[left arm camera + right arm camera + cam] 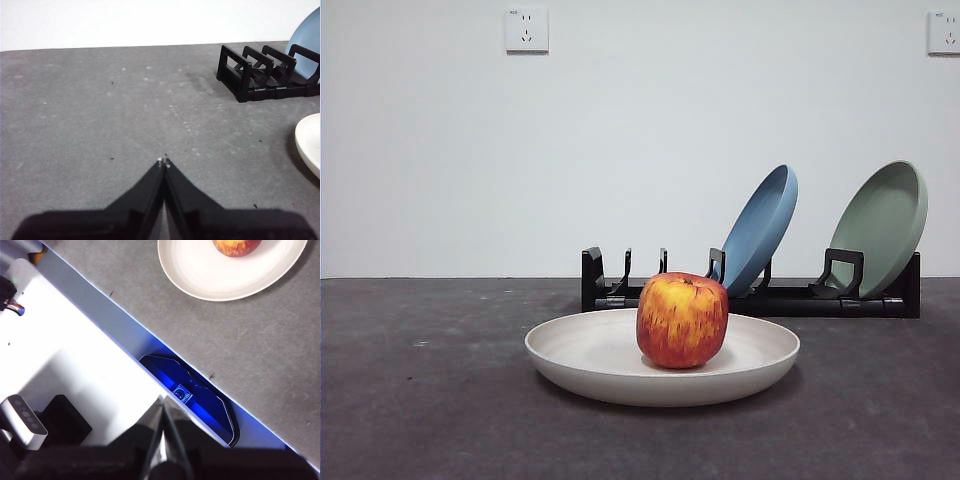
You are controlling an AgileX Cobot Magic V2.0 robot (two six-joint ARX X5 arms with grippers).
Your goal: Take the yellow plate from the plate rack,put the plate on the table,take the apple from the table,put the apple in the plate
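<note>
The yellow plate (590, 352) is a wide, shallow, cream-coloured matte dish lying flat on the dark grey table (410, 400), near the front and about the middle. The apple (682, 319), red with yellow-orange streaks and a small dimple on top, stands upright inside the plate, a little right of its centre. Behind them, along the far edge, the black plate rack (760, 298) has bare slots at its left end; further right a blue plate (762, 228) leans in one slot and a sage-green plate (882, 226) leans at the right end. The left gripper (163, 163) is clenched with jaws pressed together, holding nothing above bare table left of the rack. The right gripper (162, 401) is likewise clenched and empty, back over the table's near edge.
</note>
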